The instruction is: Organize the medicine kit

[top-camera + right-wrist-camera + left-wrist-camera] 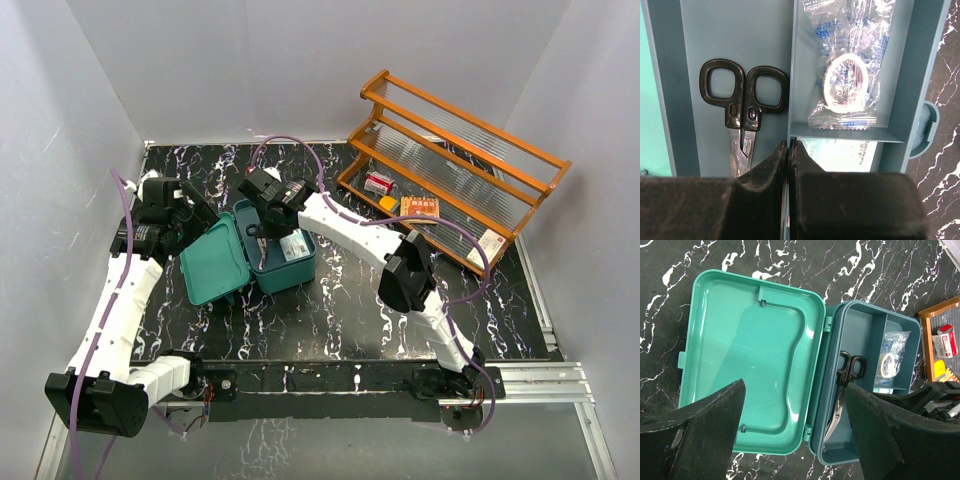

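The teal medicine kit (292, 277) lies open mid-table, its lid (213, 264) folded out to the left. My left gripper (196, 226) is open and empty above the lid and hinge; in its wrist view (795, 390) the lid (740, 355) and the insert tray (860, 315) lie below. My right gripper (262, 232) reaches down into the tray and is shut on its divider wall (791, 75), fingertips (789, 145) pinching it. Black-handled scissors (742, 100) lie in the long compartment. A clear packet with a tape roll (850, 85) and a white printed pack (840, 155) fill the small compartments.
An orange wooden rack (452, 160) stands at the back right, holding a red-and-white box (378, 182), a small orange item (388, 202), an orange box (420, 206) and a white box (490, 245). White walls close in the black marbled table (330, 320).
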Motion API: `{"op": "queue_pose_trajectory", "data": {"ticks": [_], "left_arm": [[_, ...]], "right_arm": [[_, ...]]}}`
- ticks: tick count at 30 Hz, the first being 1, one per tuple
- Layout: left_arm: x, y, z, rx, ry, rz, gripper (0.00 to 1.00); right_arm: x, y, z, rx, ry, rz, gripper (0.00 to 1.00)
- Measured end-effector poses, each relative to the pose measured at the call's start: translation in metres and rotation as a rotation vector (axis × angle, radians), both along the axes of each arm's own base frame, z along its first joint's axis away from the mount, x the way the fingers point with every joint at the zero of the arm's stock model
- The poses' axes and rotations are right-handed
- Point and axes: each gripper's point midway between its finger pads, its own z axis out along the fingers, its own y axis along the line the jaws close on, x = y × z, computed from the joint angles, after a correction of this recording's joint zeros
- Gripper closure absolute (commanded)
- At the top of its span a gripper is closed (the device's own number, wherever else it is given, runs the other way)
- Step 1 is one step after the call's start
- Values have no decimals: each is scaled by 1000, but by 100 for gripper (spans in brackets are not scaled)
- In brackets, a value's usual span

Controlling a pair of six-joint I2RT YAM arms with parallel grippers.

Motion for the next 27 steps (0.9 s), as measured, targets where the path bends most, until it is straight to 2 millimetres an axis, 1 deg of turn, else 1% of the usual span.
{"op": "queue_pose_trajectory", "data": {"ticks": [9,14,15,18,21,27], "left_arm": [[-1,1,-1,4,5,2,19],[-1,1,-1,3,6,3,17],[-1,1,-1,3,6,3,16],[-1,1,-3,4,12,3,11],[0,1,-7,8,26,2,2],[2,10,-16,35,65,2,1]], "right_arm": [[2,0,-17,-19,-1,-3,100],[3,-1,-17,-27,-13,-6,100],[3,-1,-17,-27,-13,-6,98],[3,-1,-17,-27,-14,-5,84],[4,0,-15,-23,-17,-3,78],[6,1,-7,4,-17,-6,63]]}}
